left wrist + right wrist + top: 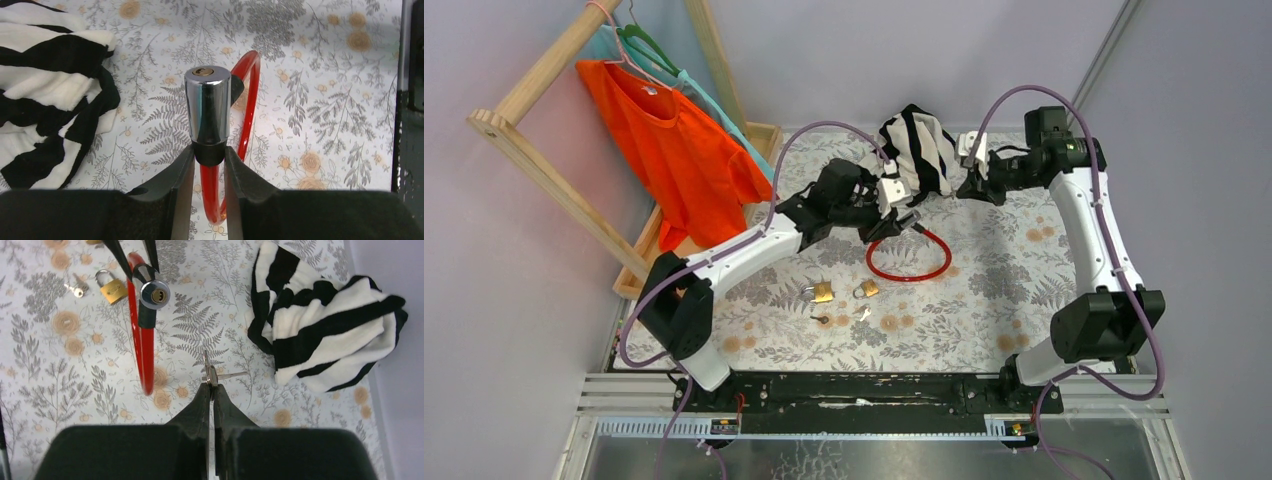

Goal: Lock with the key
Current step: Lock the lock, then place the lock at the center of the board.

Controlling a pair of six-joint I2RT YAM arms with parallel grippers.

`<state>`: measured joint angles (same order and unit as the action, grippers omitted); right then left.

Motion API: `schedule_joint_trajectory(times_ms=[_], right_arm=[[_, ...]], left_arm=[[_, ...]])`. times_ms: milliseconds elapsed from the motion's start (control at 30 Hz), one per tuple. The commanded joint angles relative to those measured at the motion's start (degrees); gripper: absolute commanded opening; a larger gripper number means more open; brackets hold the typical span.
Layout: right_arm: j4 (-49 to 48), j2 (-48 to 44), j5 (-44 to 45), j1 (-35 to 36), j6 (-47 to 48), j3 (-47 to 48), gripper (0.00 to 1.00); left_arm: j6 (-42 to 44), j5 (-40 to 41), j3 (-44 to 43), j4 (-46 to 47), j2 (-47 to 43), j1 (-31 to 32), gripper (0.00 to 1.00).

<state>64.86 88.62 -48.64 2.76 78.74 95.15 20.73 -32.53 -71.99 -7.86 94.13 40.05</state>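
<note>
Chrome lock cyl (207, 107) lengthwise in L fingers (170, 185), keyhole (160, 295) facing R fingers (197, 410) pinching key (210, 374).

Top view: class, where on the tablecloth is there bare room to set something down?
Free: between the red cable lock and the right arm; also the strip between the keys and the near edge. Crowded: around the padlocks and by the striped cloth.
</note>
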Motion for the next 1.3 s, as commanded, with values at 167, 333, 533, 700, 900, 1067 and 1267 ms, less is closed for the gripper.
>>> schedule_joint_trajectory(times_ms=[167,333,533,700,900,1067,1267], right_arm=[[-26.2,-7.5,13.3,-0.7,-42.7,-5.8,0.00],[-28.8,-9.2,22.0,-1.6,-49.3,-6.6,0.00],[-28.0,-10.9,24.5,-2.9,-52.4,-9.0,0.00],[-25.9,-11.3,24.2,-3.0,-51.7,-9.5,0.00],[-23.8,-11.9,22.6,-3.0,-50.8,-10.8,0.00],[-22.6,-13.0,20.8,-2.9,-48.7,-14.1,0.00],[-22.8,-14.9,18.8,-2.9,-47.0,-20.0,0.00]], left_arm=[[-18.1,-1.0,-13.9,-3.0,6.1,-0.4,0.00],[-29.6,-4.6,-18.3,-2.1,9.2,-0.4,0.00],[-39.8,-6.1,-19.6,0.6,11.7,-0.3,0.00],[-49.0,-8.7,-15.2,6.6,13.5,0.3,0.00],[-55.7,-11.1,-12.2,12.4,17.0,1.1,0.00],[-58.3,-11.3,-13.8,13.1,19.9,0.2,0.00],[-58.9,-11.8,-17.3,11.8,24.7,-1.8,0.00]])
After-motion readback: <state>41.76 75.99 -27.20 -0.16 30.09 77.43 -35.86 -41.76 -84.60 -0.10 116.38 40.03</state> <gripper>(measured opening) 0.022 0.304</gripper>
